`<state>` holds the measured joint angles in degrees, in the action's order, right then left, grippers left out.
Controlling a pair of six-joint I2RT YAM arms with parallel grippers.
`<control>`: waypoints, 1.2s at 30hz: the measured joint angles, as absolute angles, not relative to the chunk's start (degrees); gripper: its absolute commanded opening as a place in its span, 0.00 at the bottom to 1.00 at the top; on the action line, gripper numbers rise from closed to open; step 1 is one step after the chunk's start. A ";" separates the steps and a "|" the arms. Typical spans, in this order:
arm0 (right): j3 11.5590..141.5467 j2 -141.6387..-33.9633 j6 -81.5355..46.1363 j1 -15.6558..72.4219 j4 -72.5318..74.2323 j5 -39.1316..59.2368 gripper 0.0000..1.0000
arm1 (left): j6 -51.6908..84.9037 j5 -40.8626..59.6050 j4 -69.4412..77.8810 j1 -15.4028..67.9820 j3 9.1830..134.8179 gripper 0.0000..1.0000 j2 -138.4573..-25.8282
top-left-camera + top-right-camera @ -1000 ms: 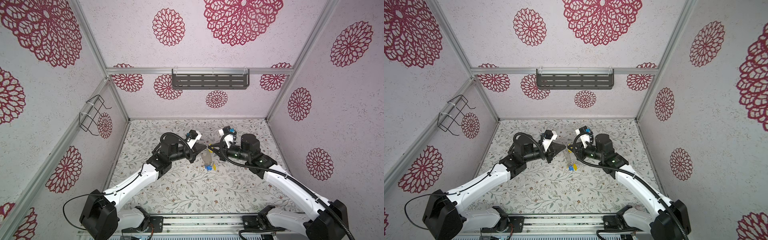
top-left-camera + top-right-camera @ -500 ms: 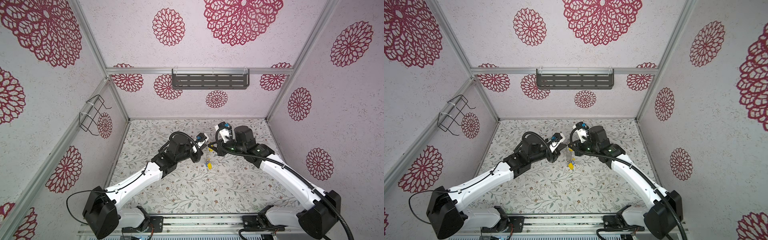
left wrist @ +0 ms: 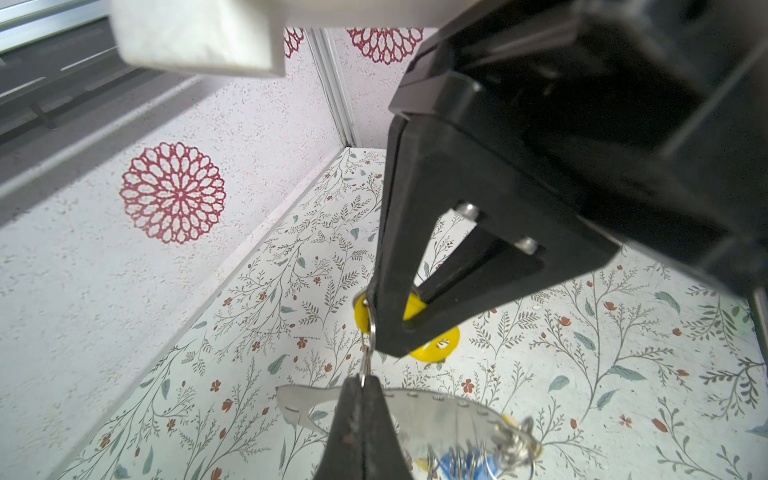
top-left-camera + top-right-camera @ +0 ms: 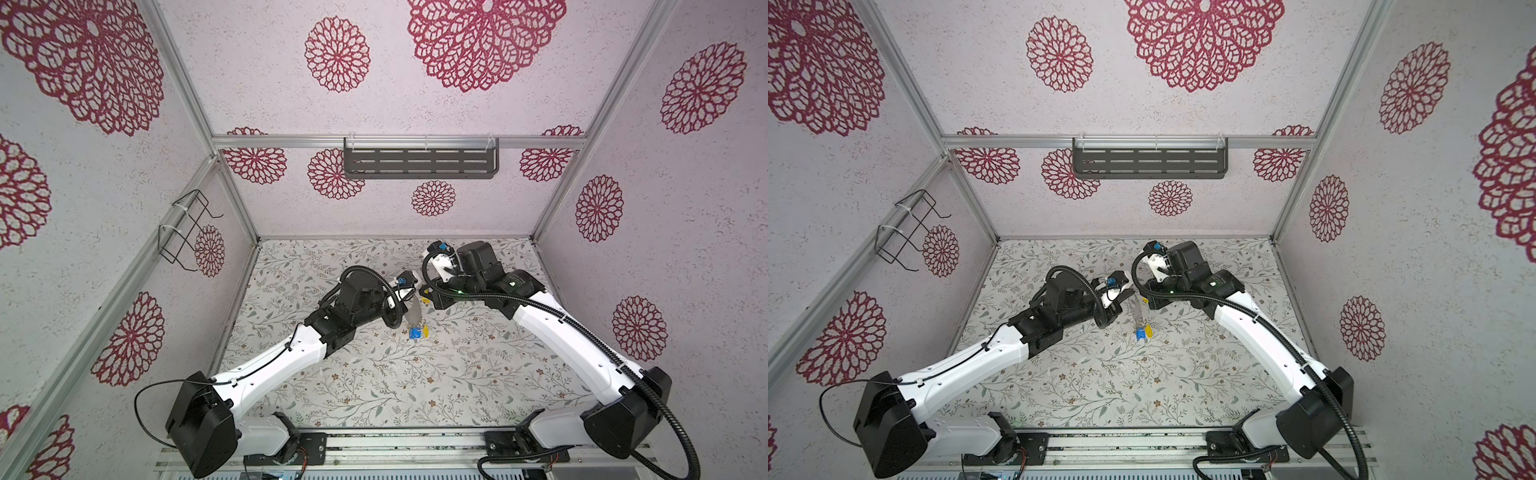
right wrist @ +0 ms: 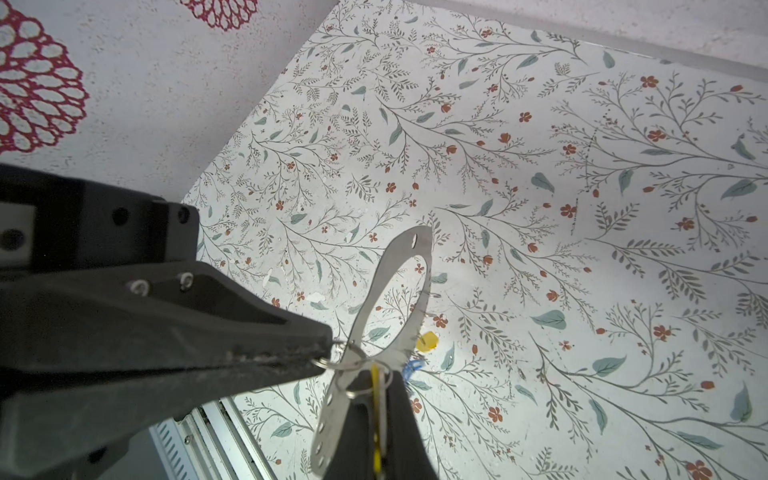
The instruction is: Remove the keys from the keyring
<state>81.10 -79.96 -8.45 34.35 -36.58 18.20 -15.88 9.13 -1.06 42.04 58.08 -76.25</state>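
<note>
Left claw [image 3: 360,388] is closed hard, and what it has is the keyring [image 3: 436,409]. My fingertips pinch a small split ring [image 3: 370,332].

Right claw [image 5: 376,380] is closed too, gripping a yellow key [image 3: 436,344] flat between its pads, with the tag showing on either side of the fingers. That split ring is the one link I can see between the two. It runs from the tag in my right claw to my left claw, and the two sets of fingertips sit just apart, nearly nose to nose.

In both top views the claws meet over the middle of the floral tabletop [image 4: 374,374], each coming in from its own side. The keyring [image 4: 1138,308] hangs down from my left claw's tip with its open horseshoe tilted, one arm reaching out free past both claws.

At the end farthest from my fingertips dangle the other keys [image 4: 415,332], a bunch of blue and yellow tags on their little rings, below both claws. Whether that bunch touches the tabletop, I cannot tell.
</note>
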 measured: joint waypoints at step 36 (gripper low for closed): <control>84.42 -86.80 -15.84 29.10 -37.08 31.16 0.00 | -16.34 8.64 3.27 41.56 55.79 0.00 -77.19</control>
<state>84.42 -86.80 -15.84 29.10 -37.08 31.16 -16.34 8.64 3.27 41.56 55.79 -77.19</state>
